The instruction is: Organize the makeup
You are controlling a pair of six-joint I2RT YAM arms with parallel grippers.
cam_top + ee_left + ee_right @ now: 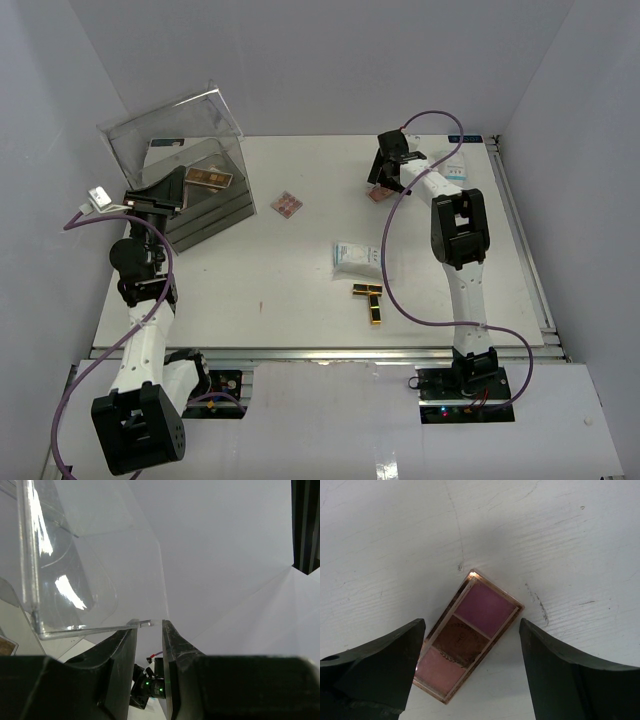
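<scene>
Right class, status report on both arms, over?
Left gripper part open against the clear box lid, holding it up. Right gripper open, straddling the three-shade palette flat on the table. Nothing in the way.

The palette has a glossy copper-toned rim and matt powder pans, the counter is matt white and finely scratched, the box is clear glossy plastic, the fingers matt black plastic.

Table with palettes, sachets, apparently lipsticks, box
</scene>
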